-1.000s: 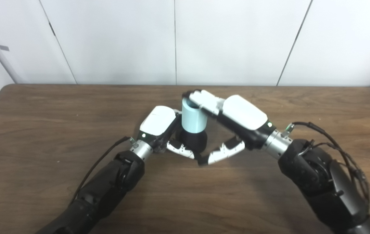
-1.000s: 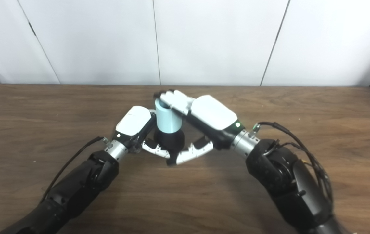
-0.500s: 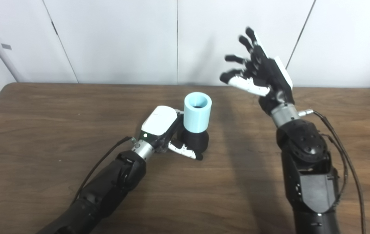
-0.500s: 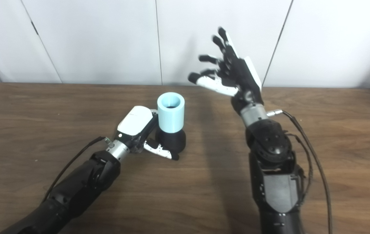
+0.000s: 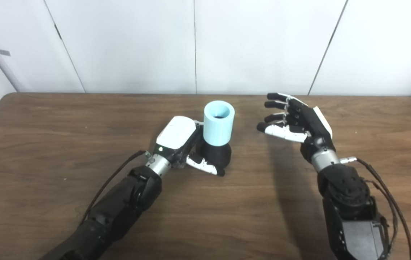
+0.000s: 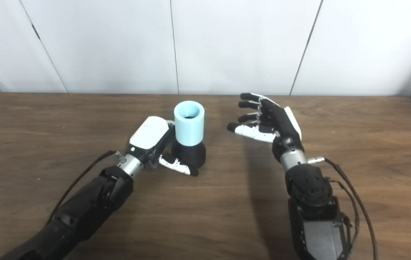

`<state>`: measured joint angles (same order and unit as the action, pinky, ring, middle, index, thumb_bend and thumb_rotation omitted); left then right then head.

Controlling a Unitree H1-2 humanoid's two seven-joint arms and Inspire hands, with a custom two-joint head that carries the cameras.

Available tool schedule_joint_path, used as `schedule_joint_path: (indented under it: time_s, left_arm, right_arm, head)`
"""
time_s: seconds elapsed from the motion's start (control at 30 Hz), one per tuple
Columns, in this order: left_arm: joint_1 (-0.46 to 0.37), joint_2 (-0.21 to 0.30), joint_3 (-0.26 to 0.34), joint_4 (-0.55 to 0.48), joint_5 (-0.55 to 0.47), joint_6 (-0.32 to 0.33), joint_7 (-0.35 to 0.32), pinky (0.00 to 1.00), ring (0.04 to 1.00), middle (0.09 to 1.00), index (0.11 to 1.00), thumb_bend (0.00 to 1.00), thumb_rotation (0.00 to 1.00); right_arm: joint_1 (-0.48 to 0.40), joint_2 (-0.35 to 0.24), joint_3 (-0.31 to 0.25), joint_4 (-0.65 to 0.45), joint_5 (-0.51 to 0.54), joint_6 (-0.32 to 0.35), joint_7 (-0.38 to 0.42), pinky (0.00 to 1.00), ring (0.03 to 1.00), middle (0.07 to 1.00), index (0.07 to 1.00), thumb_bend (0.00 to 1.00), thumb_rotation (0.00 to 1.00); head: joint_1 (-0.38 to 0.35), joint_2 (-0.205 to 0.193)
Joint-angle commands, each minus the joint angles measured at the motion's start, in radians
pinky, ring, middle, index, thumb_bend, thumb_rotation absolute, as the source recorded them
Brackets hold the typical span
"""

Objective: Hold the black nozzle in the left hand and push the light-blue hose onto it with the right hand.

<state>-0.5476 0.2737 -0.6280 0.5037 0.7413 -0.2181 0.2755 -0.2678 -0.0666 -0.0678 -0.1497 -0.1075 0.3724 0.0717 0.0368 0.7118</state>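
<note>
The black nozzle [image 5: 217,156] stands upright on the wooden table [image 5: 46,144] near its middle. The light-blue hose [image 5: 218,123], a short open tube, sits upright on top of the nozzle. My left hand [image 5: 182,141] is shut on the nozzle from the left, thumb across its front. My right hand [image 5: 295,121] is open and empty, fingers spread, to the right of the hose and apart from it. The same shows in the right eye view: nozzle [image 6: 190,155], hose [image 6: 189,122], left hand [image 6: 153,139], right hand [image 6: 268,119].
A white panelled wall [image 5: 194,43] stands behind the table's far edge. Black cables run along both forearms.
My right hand let go of the hose top, swung up high and open, then came down to the right of the hose. The left hand, nozzle and hose stayed put.
</note>
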Motion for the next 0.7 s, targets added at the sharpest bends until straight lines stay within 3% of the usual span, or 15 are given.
schedule_joint_path:
  time_s: [0.0,0.13,0.33,0.4,0.43,0.5,0.57,0.67]
  left_arm:
    - [0.126,-0.003,-0.068,0.079,0.014,0.002,-0.156,0.48,0.533,0.466,0.495,0.53,0.00]
    - [0.129,-0.002,-0.056,0.076,0.002,0.003,-0.152,0.50,0.535,0.459,0.500,0.53,0.00]
    - [0.136,0.005,-0.027,0.055,-0.043,0.019,-0.180,0.56,0.576,0.464,0.503,0.53,0.00]
    - [0.135,0.025,-0.021,0.004,-0.088,0.078,-0.292,0.61,0.644,0.591,0.499,0.52,0.05]
    - [0.134,0.038,-0.017,-0.034,-0.114,0.124,-0.362,0.68,0.735,0.723,0.698,0.74,0.16]
    - [0.136,0.062,0.004,-0.103,-0.162,0.196,-0.450,0.82,0.934,0.949,0.950,0.96,0.31]
    - [0.146,0.079,0.031,-0.154,-0.189,0.228,-0.470,0.88,0.983,0.987,0.987,0.99,0.34]
    - [0.189,0.104,0.106,-0.254,-0.228,0.258,-0.444,0.92,0.999,0.999,0.999,1.00,0.34]
  right_arm:
    - [-0.008,-0.012,0.019,-0.013,-0.040,-0.111,-0.038,0.44,0.572,0.696,0.691,0.65,0.08]
    - [0.022,-0.069,0.085,0.040,-0.187,-0.280,-0.106,0.41,0.538,0.685,0.695,0.67,0.04]
    - [0.045,-0.078,0.094,0.093,-0.235,-0.368,-0.170,0.44,0.569,0.719,0.716,0.72,0.06]
    - [0.047,-0.077,0.093,0.109,-0.235,-0.395,-0.185,0.44,0.576,0.723,0.717,0.72,0.05]
    - [0.048,-0.077,0.093,0.117,-0.238,-0.410,-0.194,0.44,0.575,0.720,0.715,0.72,0.04]
    - [0.050,-0.077,0.094,0.132,-0.242,-0.431,-0.208,0.44,0.573,0.714,0.711,0.72,0.04]
    - [0.051,-0.077,0.096,0.140,-0.250,-0.437,-0.215,0.44,0.574,0.712,0.711,0.72,0.05]
    - [0.055,-0.074,0.100,0.141,-0.240,-0.443,-0.207,0.44,0.573,0.715,0.711,0.71,0.04]
  head:
    - [-0.001,-0.001]
    - [-0.007,-0.001]
    - [-0.010,-0.004]
    - [-0.007,-0.005]
    - [-0.002,-0.005]
    - [-0.003,-0.004]
    - [-0.001,-0.005]
    - [0.001,-0.005]
